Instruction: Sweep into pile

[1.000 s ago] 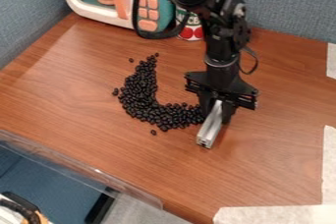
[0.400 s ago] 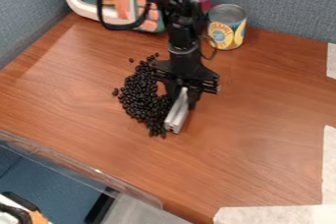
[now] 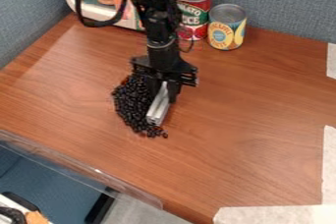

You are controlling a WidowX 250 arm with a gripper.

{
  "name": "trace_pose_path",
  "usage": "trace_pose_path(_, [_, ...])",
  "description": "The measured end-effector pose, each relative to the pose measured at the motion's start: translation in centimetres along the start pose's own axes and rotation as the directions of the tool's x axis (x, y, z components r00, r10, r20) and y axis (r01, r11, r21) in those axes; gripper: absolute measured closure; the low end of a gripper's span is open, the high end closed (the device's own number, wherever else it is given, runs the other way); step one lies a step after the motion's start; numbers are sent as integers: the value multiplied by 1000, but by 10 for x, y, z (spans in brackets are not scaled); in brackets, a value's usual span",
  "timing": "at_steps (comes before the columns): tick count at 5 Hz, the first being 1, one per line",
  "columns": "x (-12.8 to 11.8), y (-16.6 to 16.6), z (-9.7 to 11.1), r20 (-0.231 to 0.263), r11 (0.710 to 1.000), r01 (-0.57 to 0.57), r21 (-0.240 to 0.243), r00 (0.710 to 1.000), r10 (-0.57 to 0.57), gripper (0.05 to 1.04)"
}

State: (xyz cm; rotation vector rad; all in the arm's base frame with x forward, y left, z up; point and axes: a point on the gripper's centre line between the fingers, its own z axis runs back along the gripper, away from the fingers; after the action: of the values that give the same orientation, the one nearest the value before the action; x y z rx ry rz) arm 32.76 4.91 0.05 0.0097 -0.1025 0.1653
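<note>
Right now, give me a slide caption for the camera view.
Robot gripper holds a metal bar against a pile of black beans on a wooden table.

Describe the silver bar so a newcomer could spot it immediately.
On the brown table, find the black robot arm at upper left. Its pincer grips a short, straight bar beside the pile of beans. Bright silver sets the bar apart from the black pincer and dark beans.
</note>
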Motion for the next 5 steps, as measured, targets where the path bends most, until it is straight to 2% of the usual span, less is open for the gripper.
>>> trace_pose_path(3, [0, 38, 0, 6, 997, -71, 11, 997, 71, 712])
trace_pose_path(4, [-2, 45, 0, 5, 996, -91, 13, 996, 91, 712])
trace_pose_path(5, [1, 46, 7, 24, 995, -96, 3, 995, 96, 713])
